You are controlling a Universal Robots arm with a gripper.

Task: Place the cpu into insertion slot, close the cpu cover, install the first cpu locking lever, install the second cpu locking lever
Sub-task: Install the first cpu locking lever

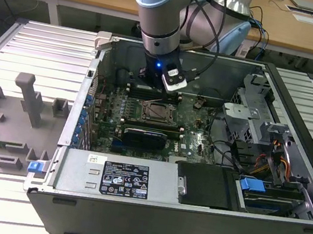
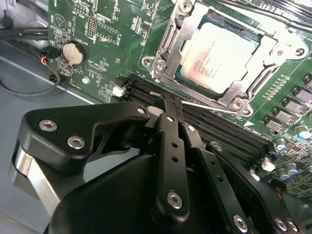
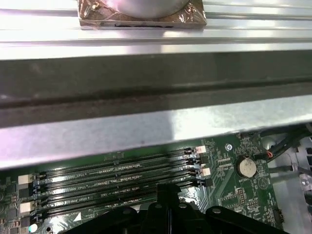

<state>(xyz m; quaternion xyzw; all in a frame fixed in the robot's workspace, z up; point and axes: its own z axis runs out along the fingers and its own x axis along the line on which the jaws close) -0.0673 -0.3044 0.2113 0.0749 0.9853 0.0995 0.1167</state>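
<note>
One ribbed grey metal surface (image 1: 35, 49) carries an open computer case (image 1: 185, 230). In the exterior view, a pale blue and silver robot arm (image 1: 159, 9) reaches down into the case. A green circuit board (image 2: 97, 29) spreads out under and around the pincer (image 2: 168, 103). Several long black memory slots (image 2: 219, 127) run side by side directly beneath the pincer's tips.

The pincer is black, and its two fingers are drawn together so that almost no gap shows between them. Their tips meet the near end of a thin silver locking lever (image 2: 212, 108), which runs along the socket's near edge. Whether the fingers actually pinch the lever cannot be told.

Just beyond the tips sits the insertion slot (image 1: 158, 112). The cpu cover (image 2: 163, 48), a silver frame, lies closed over it. The cpu (image 2: 217, 56) rests inside, its pale metal top showing through the cover's window. Off to one side of the pincer, well apart from it, a round coin battery (image 2: 74, 52) sits on the board.
</note>
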